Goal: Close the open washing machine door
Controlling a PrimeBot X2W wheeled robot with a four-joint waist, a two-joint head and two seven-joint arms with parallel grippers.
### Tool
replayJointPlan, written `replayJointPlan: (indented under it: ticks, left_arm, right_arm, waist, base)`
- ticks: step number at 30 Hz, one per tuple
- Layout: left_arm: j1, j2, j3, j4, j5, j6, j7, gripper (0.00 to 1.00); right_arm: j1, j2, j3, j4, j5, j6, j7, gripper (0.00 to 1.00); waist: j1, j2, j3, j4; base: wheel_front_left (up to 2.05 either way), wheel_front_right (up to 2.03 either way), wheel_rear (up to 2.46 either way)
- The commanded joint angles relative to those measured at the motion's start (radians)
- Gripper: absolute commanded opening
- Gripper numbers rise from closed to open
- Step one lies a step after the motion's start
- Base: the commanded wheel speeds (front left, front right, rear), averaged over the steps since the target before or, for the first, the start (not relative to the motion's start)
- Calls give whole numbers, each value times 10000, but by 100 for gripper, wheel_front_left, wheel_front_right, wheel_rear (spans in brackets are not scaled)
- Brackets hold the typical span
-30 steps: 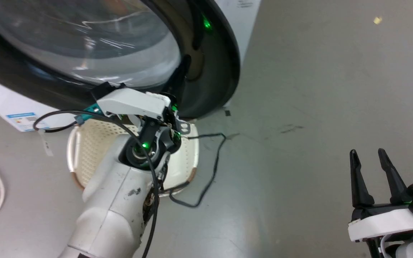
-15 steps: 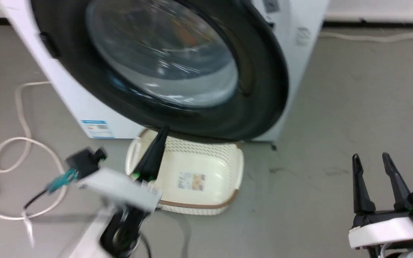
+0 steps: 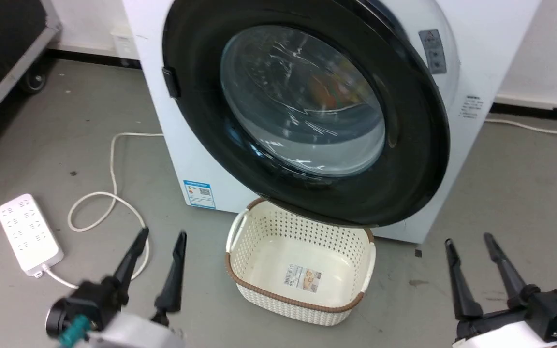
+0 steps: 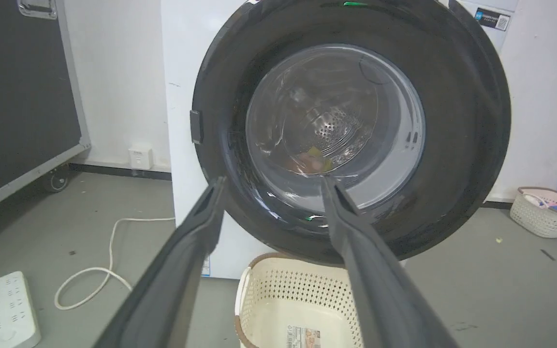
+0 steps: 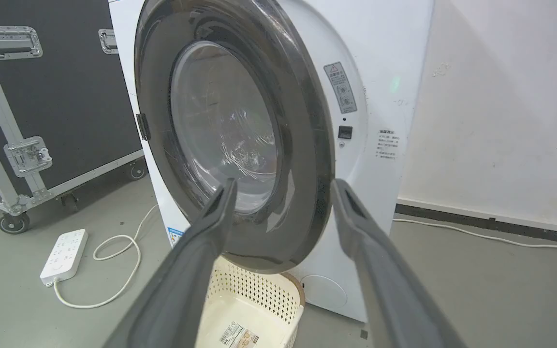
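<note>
1. Grey concrete floor (image 3: 501, 183), white wall behind, black wheeled case (image 5: 56, 87) off to the left.
2. Left gripper (image 3: 162, 233): low left in head view, fingers apart, empty, above bare floor, well clear of the door.
3. Right gripper (image 3: 468, 239): low right, fingers spread, empty, well apart from the machine.
4. Cream perforated basket (image 3: 278, 302) on the floor between the two grippers, just under the door's lower rim; label on its inside bottom.
5. Washing machine door (image 3: 302, 111): black rim, clear glass bowl, swung nearly against the washing machine (image 3: 182, 159). Right wrist view shows its right edge standing off the white front, so ajar.
6. White power strip (image 3: 27, 234) and looped white cable (image 3: 109, 193) on the floor left of the machine; blue-white sticker (image 3: 199, 193) low on its front.
</note>
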Motion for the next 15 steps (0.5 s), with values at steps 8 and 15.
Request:
replayJointPlan:
  ticks: [8,15]
  left_arm:
    - [1112,-357,278,-478,2268,346,-50,100]
    - [1092,-700,254,-522,2989,160,-50,100]
  right_arm:
    - [354,1,129,117,-23,6,-44,100]
    - [96,1,490,264,-226,6,100,0]
  waist:
    - [3,0,-110,264]
    - [3,0,387,490]
  base:
    - [0,0,0]
    - [0,0,0]
